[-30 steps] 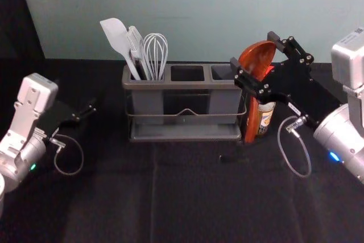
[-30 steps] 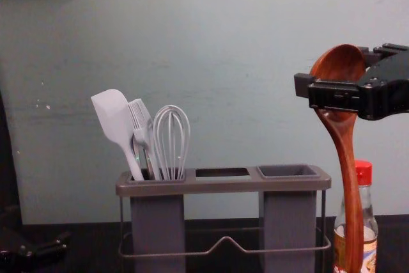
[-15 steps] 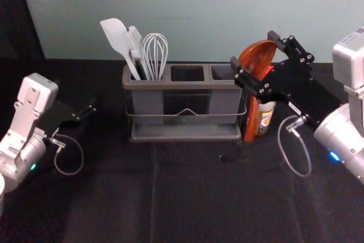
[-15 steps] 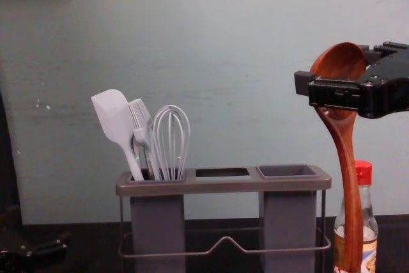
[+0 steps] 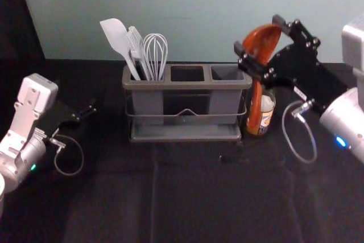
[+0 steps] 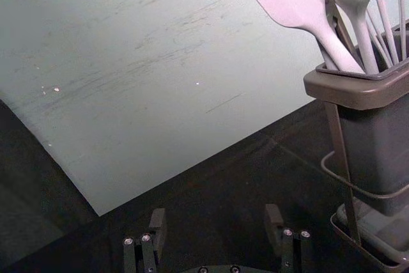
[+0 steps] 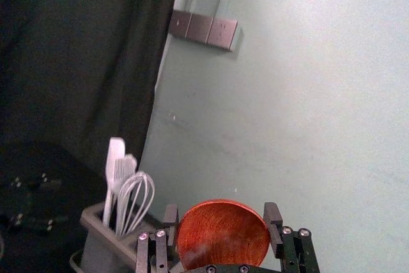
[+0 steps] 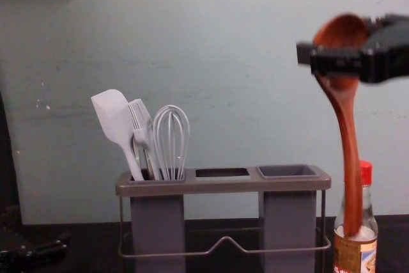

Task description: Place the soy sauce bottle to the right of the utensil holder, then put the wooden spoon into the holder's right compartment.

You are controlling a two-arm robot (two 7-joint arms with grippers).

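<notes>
The right gripper (image 5: 258, 34) is hovering above and beyond the right end of the utensil holder (image 5: 187, 86), its fingers (image 7: 273, 218) pinching the bowl of the wooden spoon (image 8: 348, 151) from both sides. The spoon is hanging bowl up, its handle running down just beside the holder's right end, with a slight lean. In the chest view its lower end is crossing in front of the soy sauce bottle (image 8: 366, 206); whether the two are touching, I cannot tell. The bottle is standing upright on the bench (image 5: 187, 197), just to the right of the holder. In the holder's left compartment, a spatula (image 5: 116, 36), a brush (image 5: 135, 41) and a whisk (image 5: 155, 55) are standing heads up. The left gripper (image 5: 87, 111) is waiting to the left of the holder, well apart from it, its fingers spread.
</notes>
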